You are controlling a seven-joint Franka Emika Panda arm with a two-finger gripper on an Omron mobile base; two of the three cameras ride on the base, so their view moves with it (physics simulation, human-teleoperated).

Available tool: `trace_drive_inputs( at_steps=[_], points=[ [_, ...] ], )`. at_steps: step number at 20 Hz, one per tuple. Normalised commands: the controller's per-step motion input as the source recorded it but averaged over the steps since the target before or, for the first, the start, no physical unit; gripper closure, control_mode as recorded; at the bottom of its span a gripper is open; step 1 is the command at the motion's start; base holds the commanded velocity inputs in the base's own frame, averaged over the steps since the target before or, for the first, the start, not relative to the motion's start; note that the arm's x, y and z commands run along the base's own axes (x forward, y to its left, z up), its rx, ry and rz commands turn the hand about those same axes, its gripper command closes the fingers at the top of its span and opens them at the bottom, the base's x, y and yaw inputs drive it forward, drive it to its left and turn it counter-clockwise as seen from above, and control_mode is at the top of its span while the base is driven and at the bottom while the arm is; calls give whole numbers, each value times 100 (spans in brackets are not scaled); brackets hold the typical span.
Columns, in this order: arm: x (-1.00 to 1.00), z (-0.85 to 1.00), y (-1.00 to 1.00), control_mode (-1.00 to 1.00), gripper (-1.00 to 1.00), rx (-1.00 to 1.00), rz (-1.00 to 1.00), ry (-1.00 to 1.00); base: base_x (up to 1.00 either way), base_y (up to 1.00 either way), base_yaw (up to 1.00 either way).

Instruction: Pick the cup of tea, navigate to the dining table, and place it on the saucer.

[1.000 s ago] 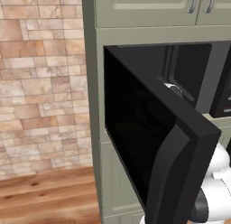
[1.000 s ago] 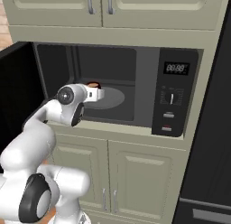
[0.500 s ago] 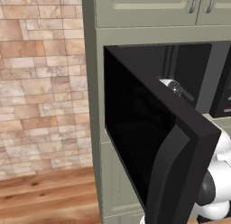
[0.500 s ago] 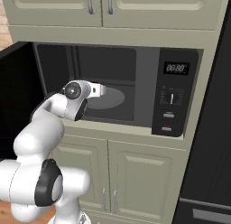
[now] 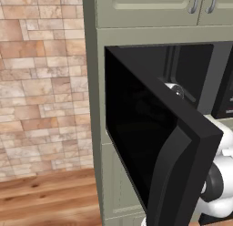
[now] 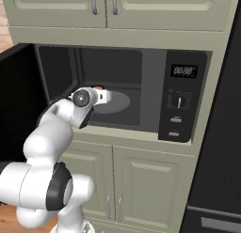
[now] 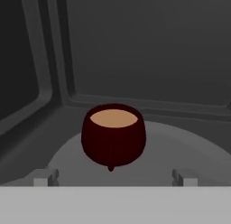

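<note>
Reached deeper into the microwave (image 6: 117,93) over the last second. Gripper (image 7: 113,177) spread wide, empty, just short of the cup (image 7: 113,135) on the turntable (image 7: 180,151). Ready for grasping.

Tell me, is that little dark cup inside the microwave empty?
No, the cup holds light brown tea nearly up to its rim, seen plainly in the hand view.

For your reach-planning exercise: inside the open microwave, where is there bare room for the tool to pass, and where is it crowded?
Bare turntable lies on both sides of the cup and behind it, up to the back wall. The open tool straddles the cup, so that middle is crowded. The open door borders the approach.
</note>
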Motion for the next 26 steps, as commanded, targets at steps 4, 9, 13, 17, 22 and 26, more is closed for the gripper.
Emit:
trace_drive_inputs(
  at_steps=[4, 9, 13, 17, 22, 26],
  points=[
    [4, -2, 0, -100, -100, -1, 0, 0, 0, 0, 0],
    [7, 0, 5, -100, -100, 0, 0, 0, 0, 0, 0],
    [9, 0, 10, -100, -100, 0, 0, 0, 0, 0, 0],
    [11, 0, 10, -100, -100, -1, 0, 2, 0, 0, 0],
    [18, 0, 4, -100, -100, 0, 0, 4, 0, 0, 0],
    [18, 0, 0, -100, -100, 0, 0, 3, 0, 0, 0]
  ],
)
